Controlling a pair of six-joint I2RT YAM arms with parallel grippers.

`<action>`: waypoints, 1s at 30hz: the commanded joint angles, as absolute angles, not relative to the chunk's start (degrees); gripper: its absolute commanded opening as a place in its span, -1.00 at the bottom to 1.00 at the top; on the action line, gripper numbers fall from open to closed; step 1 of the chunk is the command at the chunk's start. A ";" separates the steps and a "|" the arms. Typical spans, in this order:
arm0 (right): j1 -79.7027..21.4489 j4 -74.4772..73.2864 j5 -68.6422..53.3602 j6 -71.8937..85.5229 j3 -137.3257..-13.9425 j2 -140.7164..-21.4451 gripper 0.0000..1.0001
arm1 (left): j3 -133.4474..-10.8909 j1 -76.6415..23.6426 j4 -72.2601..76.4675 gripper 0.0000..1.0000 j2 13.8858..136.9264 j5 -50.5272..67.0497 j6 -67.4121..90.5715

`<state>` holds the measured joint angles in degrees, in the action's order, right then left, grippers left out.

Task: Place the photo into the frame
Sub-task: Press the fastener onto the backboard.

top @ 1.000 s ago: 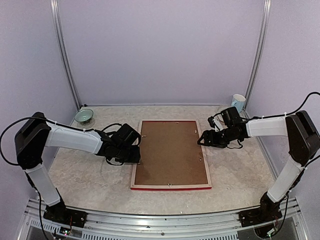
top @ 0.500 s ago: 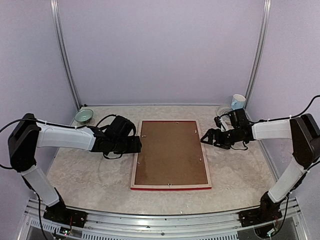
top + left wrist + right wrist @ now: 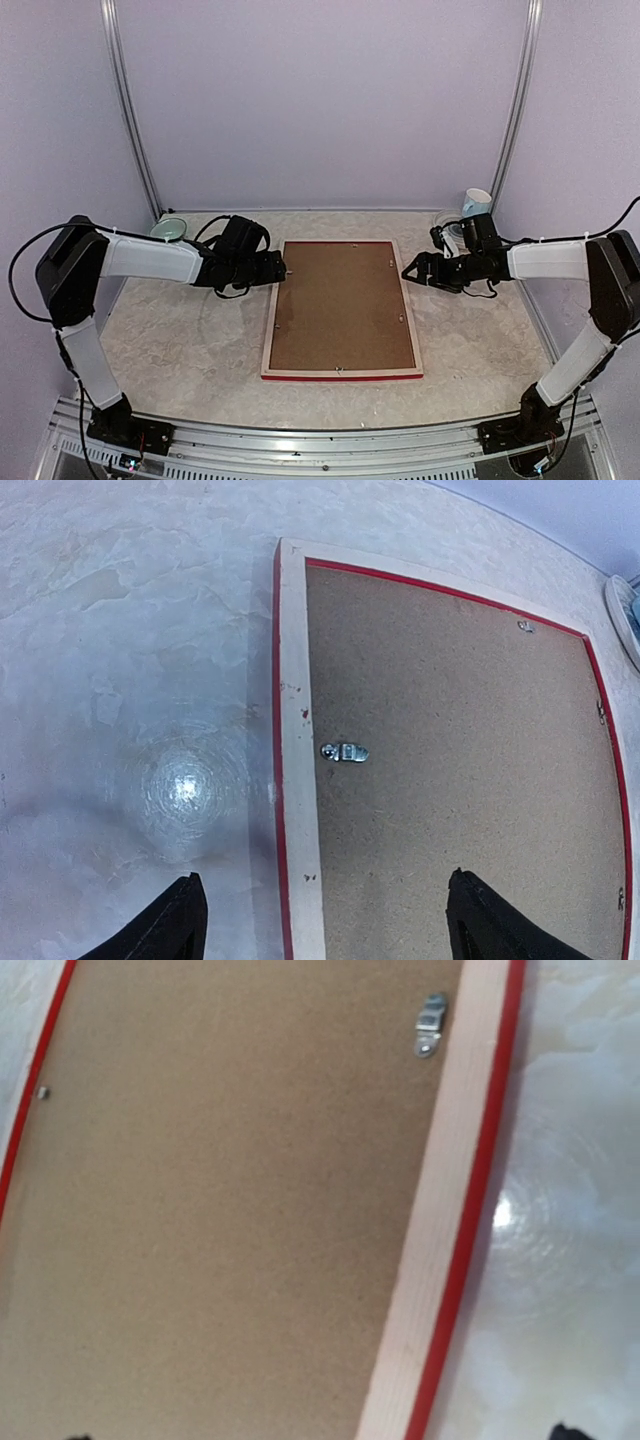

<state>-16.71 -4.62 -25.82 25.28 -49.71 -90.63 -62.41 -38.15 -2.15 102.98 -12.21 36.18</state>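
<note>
While the frame [image 3: 341, 372] lies face down in the middle of the bench [image 3: 180, 340], we see its pale wood back and thin red edge uppermost. A brown backing board [image 3: 340, 305] fills its opening. The frame's long sides run away from the arm bases, and its near short side faces them.

The left gripper [image 3: 278, 272] sits at the frame's left long side, towards the far corner. From the left wrist view this gripper [image 3: 330, 935] is spread wide, with one finger [image 3: 180, 920] over bare bench and the other over the board. The frame's left rail [image 3: 297, 730] runs between them. Just ahead of it, a small metal turn clip [image 3: 345, 751] reaches from the rail onto the board. The fingers do not touch anything.

The right gripper [image 3: 407, 272] is at the opposite long side, also towards the far end. In the right wrist view only its dark fingertips [image 3: 570, 1430] peek in at the bottom corners, far apart, so its jaws stand wide and grip nothing. The right rail [image 3: 450, 1220] crosses that view at a slant and carries another clip [image 3: 430, 1025].

A green bowl [image 3: 168, 230] stands near the far left corner, partly behind the left arm. A pale mug [image 3: 477, 203] stands near the far right corner.
</note>
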 commanded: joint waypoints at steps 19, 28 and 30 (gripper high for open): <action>-16.26 -6.60 -23.92 23.93 -50.48 -94.34 0.74 | -77.76 -34.01 -5.54 0.60 118.59 -8.57 24.92; -16.25 -5.66 -26.21 24.30 -50.32 -95.55 0.68 | -80.22 -34.01 -7.02 0.45 122.04 -8.65 23.46; -16.26 -5.75 -26.98 24.35 -50.58 -95.92 0.67 | -80.12 -34.08 -6.98 0.42 122.25 -8.31 23.38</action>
